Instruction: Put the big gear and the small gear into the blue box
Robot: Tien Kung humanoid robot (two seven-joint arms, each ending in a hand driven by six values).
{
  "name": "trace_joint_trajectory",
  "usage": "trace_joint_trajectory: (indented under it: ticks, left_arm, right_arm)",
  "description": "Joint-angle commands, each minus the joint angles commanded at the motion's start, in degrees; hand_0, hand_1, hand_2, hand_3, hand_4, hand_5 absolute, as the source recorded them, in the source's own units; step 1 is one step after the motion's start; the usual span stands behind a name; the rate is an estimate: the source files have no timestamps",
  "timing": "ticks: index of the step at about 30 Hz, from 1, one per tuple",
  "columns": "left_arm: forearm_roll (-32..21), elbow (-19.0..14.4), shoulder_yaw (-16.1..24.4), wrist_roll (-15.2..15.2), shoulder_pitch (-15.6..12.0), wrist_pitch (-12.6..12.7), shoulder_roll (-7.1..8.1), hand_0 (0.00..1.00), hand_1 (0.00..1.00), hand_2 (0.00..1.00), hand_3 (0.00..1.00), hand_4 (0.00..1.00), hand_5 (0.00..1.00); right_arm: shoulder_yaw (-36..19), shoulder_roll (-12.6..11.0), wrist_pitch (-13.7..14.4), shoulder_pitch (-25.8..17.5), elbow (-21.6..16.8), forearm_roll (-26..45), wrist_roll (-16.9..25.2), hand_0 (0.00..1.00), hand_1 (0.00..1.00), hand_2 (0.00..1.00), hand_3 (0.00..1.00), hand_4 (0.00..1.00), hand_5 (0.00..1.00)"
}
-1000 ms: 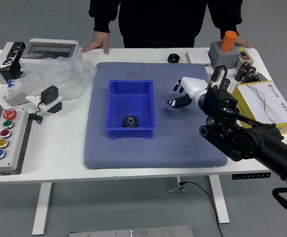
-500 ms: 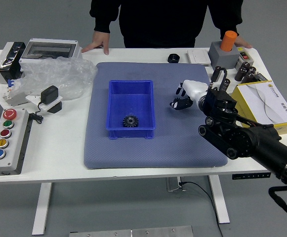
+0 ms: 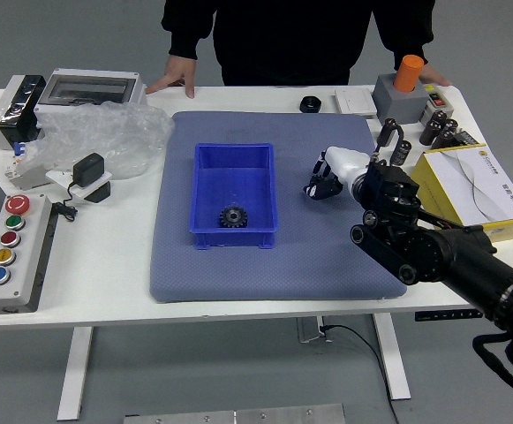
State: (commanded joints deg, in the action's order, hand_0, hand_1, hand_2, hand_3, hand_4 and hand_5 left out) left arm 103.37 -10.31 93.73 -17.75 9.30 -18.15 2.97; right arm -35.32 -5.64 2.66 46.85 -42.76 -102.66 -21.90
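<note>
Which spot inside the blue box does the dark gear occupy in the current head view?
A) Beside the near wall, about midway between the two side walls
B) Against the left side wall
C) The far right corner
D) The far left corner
A: the dark toothed gear lies at the near end of the blue box, roughly centred between its left and right walls.

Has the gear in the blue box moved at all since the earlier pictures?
No. The gear sits at the same spot, just inside the near wall of the blue box, with no visible shift in any direction.
</note>
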Motion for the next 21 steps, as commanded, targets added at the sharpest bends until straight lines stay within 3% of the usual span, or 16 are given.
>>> trace_joint_trajectory:
  ticks: [21]
  left_arm:
    - [-0.41, 0.0, -0.38, -0.1, 0.05, 0.09, -0.43, 0.816, 0.802, 0.81, 0.838, 0.631, 0.287]
  right_arm:
    - [0.36, 1.56, 1.91, -0.76, 1.91, -0.44, 0.38, 0.646, 0.518, 0.578, 0.64, 0.727, 0.331]
